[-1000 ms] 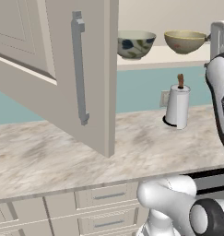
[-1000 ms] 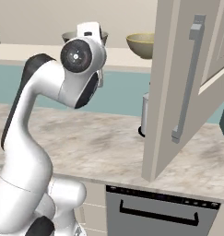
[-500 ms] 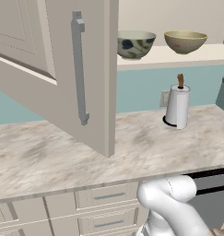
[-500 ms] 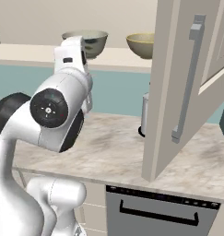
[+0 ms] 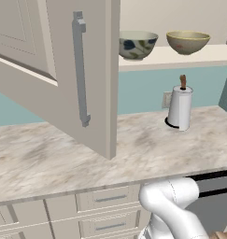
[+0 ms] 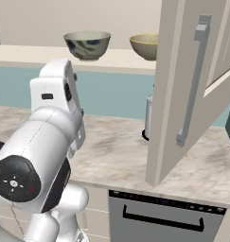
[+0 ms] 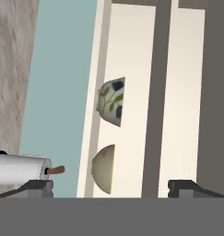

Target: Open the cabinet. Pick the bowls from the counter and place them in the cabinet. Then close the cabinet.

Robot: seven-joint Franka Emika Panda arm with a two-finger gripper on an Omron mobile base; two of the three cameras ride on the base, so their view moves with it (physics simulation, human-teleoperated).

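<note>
Lit evenly and softly throughout, rendered rather than photographed, with no glare or hot spots. Cast only a faint contact shadow around the paper towel holder (image 5: 180, 108) on the counter (image 5: 49, 161), toward its back edge. Shaded the open cabinet (image 5: 63, 70) door's edge slightly darker than its face. Stayed sharp from edge to edge, free of blur and lens distortion, though coarse in texture up close in the hand view.
</note>
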